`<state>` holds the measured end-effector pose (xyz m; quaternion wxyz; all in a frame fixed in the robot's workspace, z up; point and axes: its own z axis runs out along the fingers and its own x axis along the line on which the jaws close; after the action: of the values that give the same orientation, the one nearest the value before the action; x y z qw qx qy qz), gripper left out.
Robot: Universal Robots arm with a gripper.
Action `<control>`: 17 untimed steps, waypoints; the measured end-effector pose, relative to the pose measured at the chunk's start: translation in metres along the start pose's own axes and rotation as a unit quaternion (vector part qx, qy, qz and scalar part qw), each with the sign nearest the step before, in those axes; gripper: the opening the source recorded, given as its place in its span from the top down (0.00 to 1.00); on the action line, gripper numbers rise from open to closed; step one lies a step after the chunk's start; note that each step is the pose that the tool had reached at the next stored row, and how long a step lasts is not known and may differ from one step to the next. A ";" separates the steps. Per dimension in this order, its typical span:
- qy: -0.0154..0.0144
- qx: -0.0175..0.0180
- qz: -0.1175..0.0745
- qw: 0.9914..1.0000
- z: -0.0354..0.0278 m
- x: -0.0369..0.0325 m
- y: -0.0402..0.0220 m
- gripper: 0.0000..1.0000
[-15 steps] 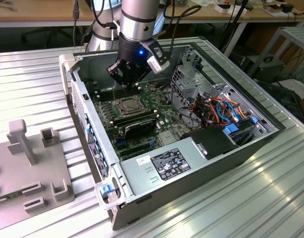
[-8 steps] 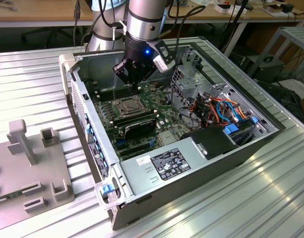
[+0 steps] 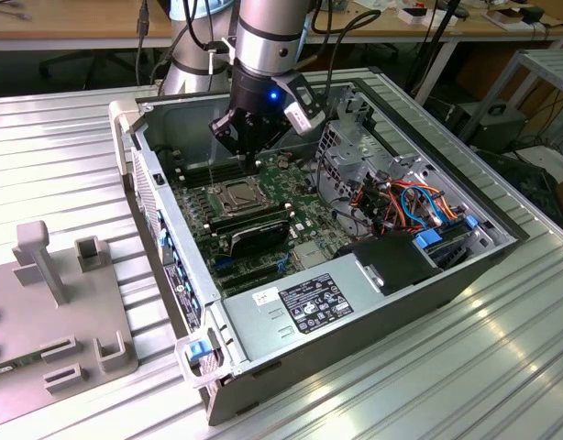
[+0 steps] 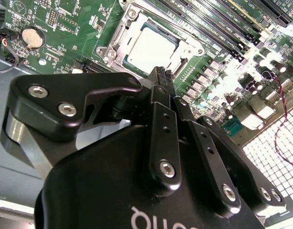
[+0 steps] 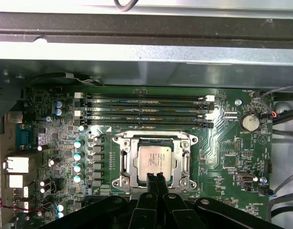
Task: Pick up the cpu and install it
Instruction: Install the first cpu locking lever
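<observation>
The cpu lies flat inside the metal-framed socket on the green motherboard, grey top up. The socket frame surrounds it in both wrist views; the cpu sits just beyond the fingertips. My gripper hangs a little above the cpu's near edge, with its two black fingers pressed together and nothing between them. In the exterior view the gripper hovers inside the open computer case, above and just behind the socket and cpu.
Memory slots run alongside the socket. A power supply fills the case's near corner, with a drive cage and coloured cables at the exterior view's right. A grey fixture stands on the table at the exterior view's left.
</observation>
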<state>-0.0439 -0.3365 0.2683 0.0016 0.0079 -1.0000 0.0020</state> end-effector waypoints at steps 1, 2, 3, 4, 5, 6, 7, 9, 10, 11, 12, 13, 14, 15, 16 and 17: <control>0.000 0.000 0.000 1.000 0.0000 0.0002 0.0000 0.89; 0.000 0.000 0.000 1.000 0.0000 0.0002 0.0000 0.89; 0.000 0.000 0.000 1.000 0.0000 0.0005 0.0000 0.89; 0.000 0.000 0.000 1.000 0.0000 0.0008 0.0000 0.89; 0.000 0.000 0.000 1.000 0.0000 0.0017 0.0000 0.89; 0.000 0.000 0.000 1.000 0.0001 0.0032 0.0000 0.89; 0.000 0.000 0.000 1.000 0.0001 0.0045 0.0000 0.89; 0.000 0.000 0.000 1.000 0.0001 0.0083 0.0001 0.89; 0.000 0.000 0.000 1.000 0.0001 0.0105 0.0001 0.89; 0.000 0.000 0.000 1.000 0.0002 0.0147 0.0002 0.89; 0.000 0.000 0.000 1.000 0.0002 0.0182 0.0002 0.89; 0.000 0.000 0.000 1.000 0.0002 0.0207 0.0003 0.89; 0.000 0.000 0.000 1.000 0.0003 0.0232 0.0003 0.89; 0.000 0.000 0.000 1.000 0.0003 0.0254 0.0004 0.89; 0.000 0.000 0.000 1.000 0.0003 0.0276 0.0004 0.89; 0.000 0.000 0.000 1.000 0.0003 0.0299 0.0004 0.89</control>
<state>-0.0737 -0.3366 0.2681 0.0016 0.0077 -1.0000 0.0021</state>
